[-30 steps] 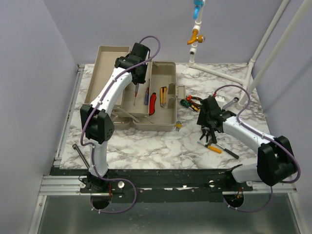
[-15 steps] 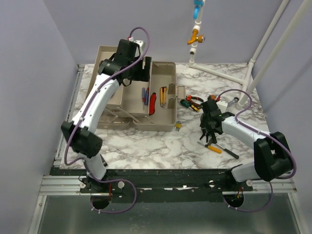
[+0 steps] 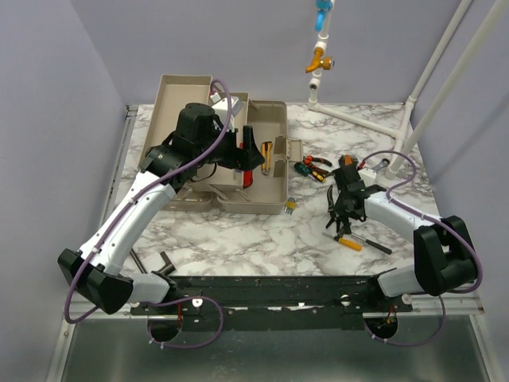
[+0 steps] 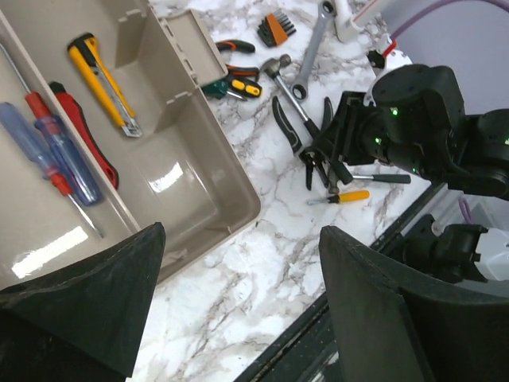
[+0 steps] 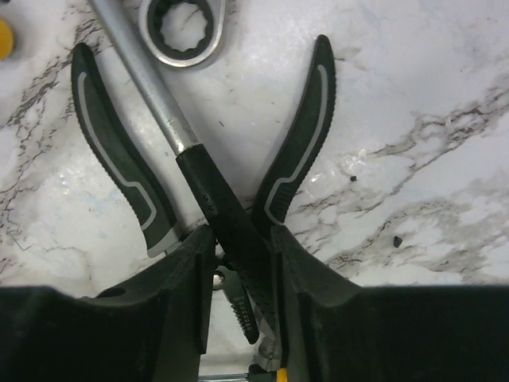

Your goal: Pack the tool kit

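From above, my left arm [image 3: 151, 199] crosses the open beige plastic toolbox [image 3: 274, 119] at upper left of the marble table [image 3: 238, 239] and hides most of what is inside. My left gripper [image 3: 242, 147] hangs over the box, and my right gripper [image 3: 342, 216] sits right of centre among loose tools. In the left wrist view my fingers [image 4: 87, 302] stand wide apart on nothing. The box is cut off at upper left and holds a yellow utility knife [image 4: 103, 72] and blue-handled screwdrivers [image 4: 48, 147]. In the right wrist view my jaws are closing around a black-gripped steel-shafted tool [image 5: 227, 223], its head out of frame, which lies across black-and-grey pliers [image 5: 298, 143].
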Controlling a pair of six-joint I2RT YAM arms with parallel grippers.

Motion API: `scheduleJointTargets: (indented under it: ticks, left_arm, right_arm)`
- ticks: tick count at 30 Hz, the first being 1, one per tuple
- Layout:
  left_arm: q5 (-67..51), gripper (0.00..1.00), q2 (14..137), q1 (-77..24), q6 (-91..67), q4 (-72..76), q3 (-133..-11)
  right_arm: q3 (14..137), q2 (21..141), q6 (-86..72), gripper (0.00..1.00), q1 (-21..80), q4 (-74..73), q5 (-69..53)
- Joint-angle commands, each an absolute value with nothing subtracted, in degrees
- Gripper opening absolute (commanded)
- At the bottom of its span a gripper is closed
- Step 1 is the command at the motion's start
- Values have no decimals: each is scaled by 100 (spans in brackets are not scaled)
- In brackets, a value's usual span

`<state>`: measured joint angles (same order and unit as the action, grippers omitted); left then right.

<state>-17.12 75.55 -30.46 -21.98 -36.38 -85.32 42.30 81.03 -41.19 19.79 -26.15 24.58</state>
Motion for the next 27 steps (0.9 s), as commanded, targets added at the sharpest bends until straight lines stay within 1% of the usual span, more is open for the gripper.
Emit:
scheduleJointTargets:
  ticks: [1,5,7,17,21,27]
  left_arm:
    - [-2256,79,7425,-3089,-2478,-3203,-8295]
    - [-2413,78,7418,-3109,-2527,-3158,-8196]
    - [-2492,77,7409,-3111,-2556,-3123,-8149]
    - [-3134,76,7558,-3197,-2949,-2567,-7859]
    - [-3520,76,7785,-3355,-3314,-2068,-7727]
    - [-3639,76,8272,-3720,-3979,-1344,-7495]
  right_arm:
    - [4166,8144,-4197,31,1951,-2409,2214]
    - [4306,8054,-3934,10,1951,-2427,2117]
    - [4408,7993,-3803,1,1947,-2491,2025]
    - [4474,6805,-3401,1,1951,-2485,1637]
    - [4482,6345,-3342,1,1951,-2476,1289]
    - [4404,6205,-3391,1,1949,-2566,989]
